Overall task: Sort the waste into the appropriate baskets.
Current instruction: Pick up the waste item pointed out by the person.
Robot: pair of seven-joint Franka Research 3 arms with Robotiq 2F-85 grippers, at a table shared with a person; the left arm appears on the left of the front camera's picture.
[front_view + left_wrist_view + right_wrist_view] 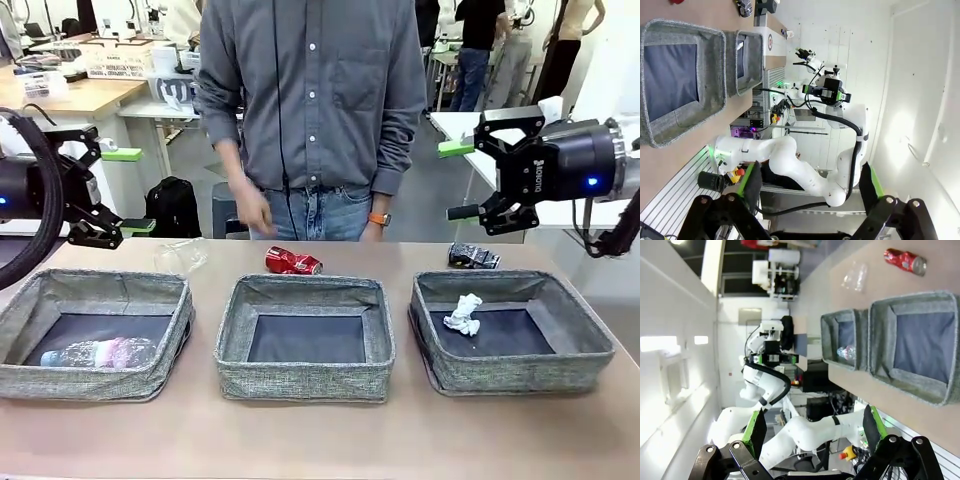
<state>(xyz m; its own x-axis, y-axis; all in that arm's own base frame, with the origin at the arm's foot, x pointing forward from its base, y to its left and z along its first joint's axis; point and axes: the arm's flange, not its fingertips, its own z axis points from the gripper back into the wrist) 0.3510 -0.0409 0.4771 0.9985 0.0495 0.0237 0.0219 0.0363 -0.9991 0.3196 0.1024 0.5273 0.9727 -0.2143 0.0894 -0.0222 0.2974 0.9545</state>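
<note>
Three grey baskets stand in a row: left (95,286), middle (300,289), right (512,283). A blue-capped bottle (100,352) lies in the left one and a white paper wad (463,314) in the right one. Behind them on the table lie a clear bottle (181,256), a red can (293,261) and a dark can (473,257). My left gripper (128,190) hangs open above the table's left end, apart from everything. My right gripper (458,180) hangs open above the dark can. The right wrist view shows the red can (905,261) and clear bottle (855,277).
A person in a grey shirt stands at the far edge behind the middle basket, one hand (251,210) hanging above the table near the red can. The table in front of the baskets is bare wood (320,435).
</note>
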